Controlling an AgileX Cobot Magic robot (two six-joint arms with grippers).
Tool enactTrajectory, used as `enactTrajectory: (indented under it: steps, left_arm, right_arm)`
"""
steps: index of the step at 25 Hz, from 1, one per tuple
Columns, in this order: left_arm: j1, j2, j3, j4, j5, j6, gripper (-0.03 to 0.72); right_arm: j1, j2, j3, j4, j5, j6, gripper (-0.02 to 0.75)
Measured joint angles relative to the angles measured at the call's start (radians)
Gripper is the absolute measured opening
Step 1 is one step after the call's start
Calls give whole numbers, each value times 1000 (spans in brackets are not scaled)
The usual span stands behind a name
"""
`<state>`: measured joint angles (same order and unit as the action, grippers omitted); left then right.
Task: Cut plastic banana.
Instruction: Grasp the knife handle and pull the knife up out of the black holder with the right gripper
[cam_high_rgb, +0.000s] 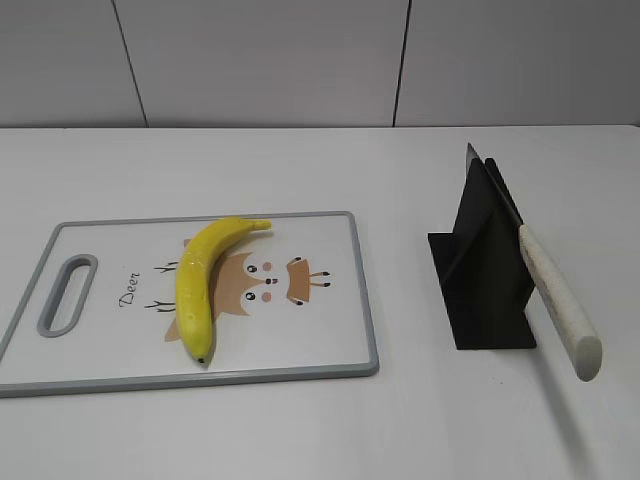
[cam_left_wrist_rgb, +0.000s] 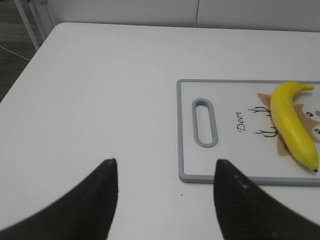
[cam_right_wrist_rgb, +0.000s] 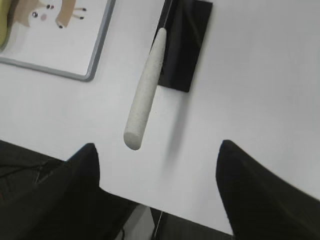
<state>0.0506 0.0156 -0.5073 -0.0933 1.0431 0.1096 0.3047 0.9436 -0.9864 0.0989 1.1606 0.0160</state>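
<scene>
Fingers first: your left gripper (cam_left_wrist_rgb: 165, 175) has its two dark fingertips (cam_left_wrist_rgb: 107, 172) spread wide with nothing between them, hanging above bare table (cam_left_wrist_rgb: 100, 90) just off the handle end of the cutting board (cam_left_wrist_rgb: 185, 130). From that wrist camera, the board sits toward two o'clock and the plastic banana (cam_left_wrist_rgb: 295, 125) toward three o'clock, well apart from the fingers.

Moving rightward in the exterior view, the plastic banana (cam_high_rgb: 205, 280) lies whole on the cutting board (cam_high_rgb: 345, 300), curved, with its paler stem tip toward one o'clock and its small dark end toward six o'clock. You can see no cut in it. It covers part of the deer drawing (cam_high_rgb: 270, 280) printed on the board.

Farther right, at about three o'clock from the board, the knife (cam_high_rgb: 555, 295) rests in its black stand (cam_high_rgb: 485, 270), blade tucked in and pale handle sticking out toward the near table edge. Neither arm shows in that view.

Your right gripper (cam_right_wrist_rgb: 157, 165) is also spread wide and empty; the knife handle (cam_right_wrist_rgb: 145, 90) hangs ahead of it at about twelve o'clock, apart from both fingers.

By my reading, you are at the very start: nothing is grasped and the knife is untouched. You have yet to take the handle, draw the knife from the stand, carry it to the board and cut, likely steadying the fruit with the left.
</scene>
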Motion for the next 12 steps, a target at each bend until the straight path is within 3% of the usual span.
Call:
enactTrajectory:
  steps: [12]
  left_arm:
    - [0, 0, 0, 0, 0, 0, 571]
  right_arm:
    - [7, 450, -10, 45, -95, 6, 570]
